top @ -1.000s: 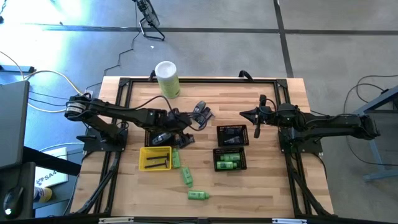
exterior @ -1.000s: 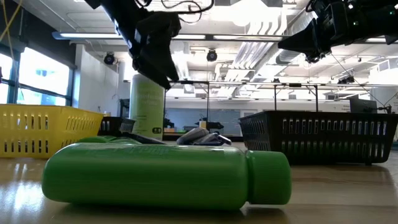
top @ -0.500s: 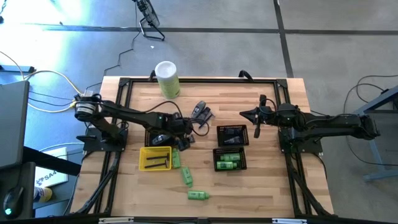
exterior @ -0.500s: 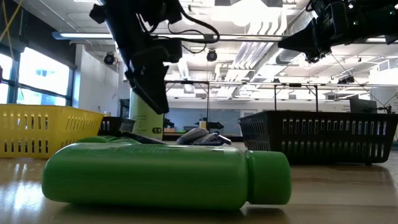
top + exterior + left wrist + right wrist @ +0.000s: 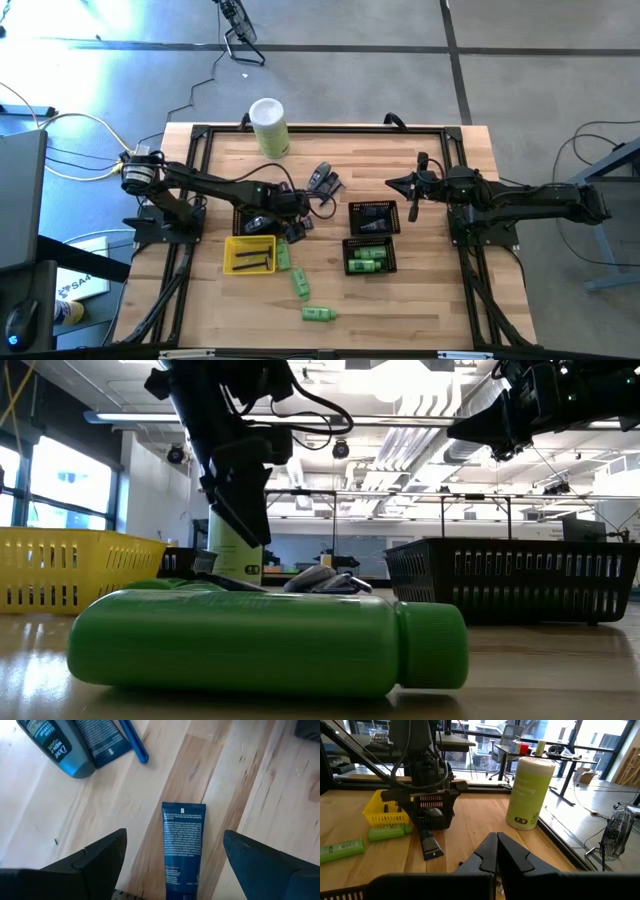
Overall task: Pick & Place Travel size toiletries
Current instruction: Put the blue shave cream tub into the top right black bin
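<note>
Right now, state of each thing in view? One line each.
left claw: open, fingers either side of the dark blue tube, not gripping
dark blue tube: lying flat on the table
right claw: shut, empty, raised over the table's right side
pale green canister: upright, lid on
green bottle: on its side, cap on
yellow tray: holds dark items
front black basket: holds green bottles
</note>
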Controlling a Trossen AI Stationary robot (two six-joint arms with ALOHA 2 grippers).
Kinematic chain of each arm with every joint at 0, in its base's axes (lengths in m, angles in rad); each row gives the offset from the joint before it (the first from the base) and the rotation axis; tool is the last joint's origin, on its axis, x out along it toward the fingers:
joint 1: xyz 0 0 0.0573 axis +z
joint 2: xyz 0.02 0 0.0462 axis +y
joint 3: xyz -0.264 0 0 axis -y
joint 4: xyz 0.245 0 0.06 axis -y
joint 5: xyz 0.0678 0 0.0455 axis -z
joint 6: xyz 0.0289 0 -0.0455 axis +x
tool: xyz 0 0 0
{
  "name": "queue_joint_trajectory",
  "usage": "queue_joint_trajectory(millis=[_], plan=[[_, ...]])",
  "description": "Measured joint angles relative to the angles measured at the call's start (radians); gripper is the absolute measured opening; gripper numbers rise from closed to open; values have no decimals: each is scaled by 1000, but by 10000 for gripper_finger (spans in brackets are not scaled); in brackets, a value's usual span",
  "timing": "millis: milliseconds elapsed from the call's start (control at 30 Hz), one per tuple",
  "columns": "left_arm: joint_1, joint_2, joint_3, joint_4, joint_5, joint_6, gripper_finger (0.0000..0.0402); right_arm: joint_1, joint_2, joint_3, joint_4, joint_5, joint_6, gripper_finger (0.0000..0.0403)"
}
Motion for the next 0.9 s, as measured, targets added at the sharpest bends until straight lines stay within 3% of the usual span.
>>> queue_joint_trajectory(millis=[400, 900], plan=[[0, 18, -1, -21, 3, -20, 326, 0, 0, 0, 0, 0, 0, 3], [0, 176, 3, 4, 83, -29, 326, 0, 0, -1, -3, -1, -2, 2]])
